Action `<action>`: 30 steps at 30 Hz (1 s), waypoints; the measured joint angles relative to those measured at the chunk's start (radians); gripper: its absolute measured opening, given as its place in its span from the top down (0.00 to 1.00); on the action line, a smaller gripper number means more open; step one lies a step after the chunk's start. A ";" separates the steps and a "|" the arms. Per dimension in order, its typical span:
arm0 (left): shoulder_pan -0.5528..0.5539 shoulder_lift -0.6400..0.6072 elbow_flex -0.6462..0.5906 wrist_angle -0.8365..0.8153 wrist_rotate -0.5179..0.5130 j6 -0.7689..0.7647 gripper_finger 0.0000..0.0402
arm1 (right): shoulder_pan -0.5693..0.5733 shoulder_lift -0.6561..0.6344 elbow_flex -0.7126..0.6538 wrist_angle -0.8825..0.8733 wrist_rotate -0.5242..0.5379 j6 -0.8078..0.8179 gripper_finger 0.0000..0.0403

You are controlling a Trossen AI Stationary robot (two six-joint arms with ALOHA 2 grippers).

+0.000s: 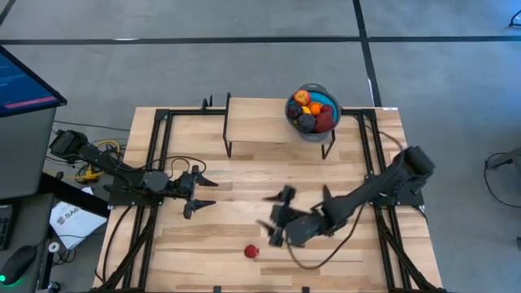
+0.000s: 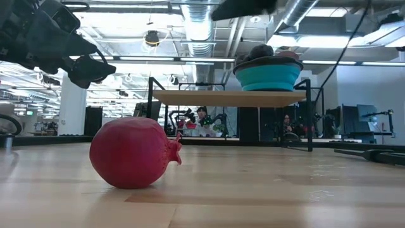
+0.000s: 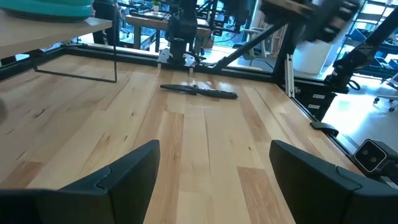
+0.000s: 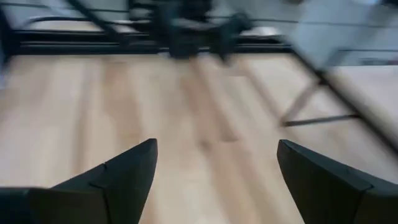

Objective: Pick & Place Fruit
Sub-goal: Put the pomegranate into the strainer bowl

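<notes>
One red toy fruit (image 1: 251, 251) lies on the table near the near edge; in the low view it (image 2: 134, 152) rests on its rounded underside. Several more fruits (image 1: 309, 110), red, purple, orange and yellow, fill the blue bowl (image 1: 330, 104), which stands on a small wooden shelf (image 1: 256, 126) at the far side. My right gripper (image 1: 275, 213) hovers open above the table, just beyond the red fruit, and touches nothing; its wrist view shows the gripper (image 4: 214, 177) over bare wood. My left gripper (image 1: 199, 193) waits open at the table's left.
A slim black knife (image 3: 199, 91) lies flat on the table's right part, under my right arm. The shelf stands on thin black legs (image 2: 152, 107). Black metal rails (image 1: 155, 163) run along the table's left and right sides. Bare wood (image 1: 212, 252) lies around the red fruit.
</notes>
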 joint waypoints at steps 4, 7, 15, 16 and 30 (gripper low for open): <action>0.000 0.000 0.000 0.001 -0.001 0.000 0.26 | 0.003 0.117 0.099 0.001 -0.205 0.011 0.19; 0.000 0.000 0.000 0.004 -0.005 0.000 0.26 | -0.012 0.193 0.183 -0.006 -0.364 0.019 0.20; 0.000 0.000 0.000 0.007 -0.014 0.000 0.26 | -0.072 0.392 0.420 -0.259 -0.612 -0.101 0.20; 0.000 0.000 0.000 0.007 -0.015 0.000 0.26 | -0.082 0.414 0.449 -0.275 -0.637 -0.125 0.20; 0.000 0.000 0.000 0.006 -0.014 -0.001 0.26 | -0.143 0.561 0.693 -0.495 -0.744 -0.198 0.20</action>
